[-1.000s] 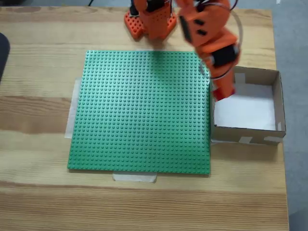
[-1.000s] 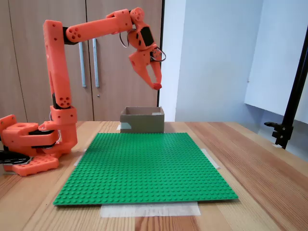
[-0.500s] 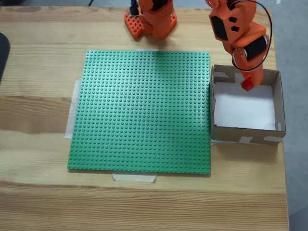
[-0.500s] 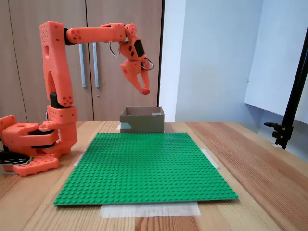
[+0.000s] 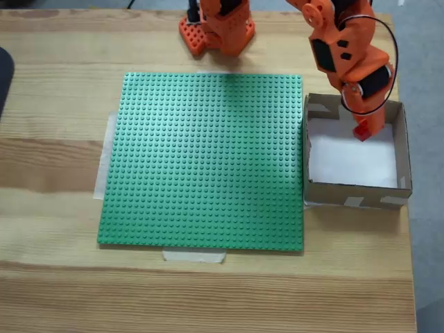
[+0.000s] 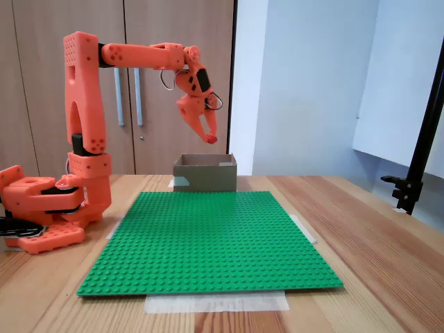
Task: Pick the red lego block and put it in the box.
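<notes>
My orange gripper hangs above the back part of the brown cardboard box, which stands at the right of the green baseplate in the top-down fixed view. Its fingers point down and are shut on the small red lego block, a darker red bit at the tip. In the low front fixed view the gripper holds the red lego block in the air a short way above the box. The box's white bottom shows bare.
A large green baseplate is taped to the wooden table, seen from the front too. The arm's orange base stands at the table's back edge. A black stand rises at the right.
The gripper swung with the block from the baseplate's right edge to above the box, then shifted a little further over its back part and sank lower.
</notes>
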Tool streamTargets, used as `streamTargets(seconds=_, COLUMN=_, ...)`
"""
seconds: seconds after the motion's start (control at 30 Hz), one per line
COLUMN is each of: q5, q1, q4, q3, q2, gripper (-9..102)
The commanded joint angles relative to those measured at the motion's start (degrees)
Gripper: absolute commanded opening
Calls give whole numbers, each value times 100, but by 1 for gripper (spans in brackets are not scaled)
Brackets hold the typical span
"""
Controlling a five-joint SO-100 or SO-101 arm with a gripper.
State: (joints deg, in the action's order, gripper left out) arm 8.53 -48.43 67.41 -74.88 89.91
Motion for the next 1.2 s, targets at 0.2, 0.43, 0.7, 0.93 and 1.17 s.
streamTargets(seconds=0.2, q5=-114, q1=0, q4=-53, q3=0, q2=0, gripper=0)
streamTargets(seconds=0.43, q5=-193, q1=0, q4=26, q3=0, q2=35, gripper=0)
streamTargets(seconds=0.7, q5=-193, q1=0, q4=62, q3=-105, q2=70, gripper=2)
streamTargets(seconds=0.93, q5=-220, q1=18, q4=123, q3=-193, q2=88, gripper=2)
streamTargets(seconds=1.17, q5=-237, q1=53, q4=114, q3=-343, q2=97, gripper=3)
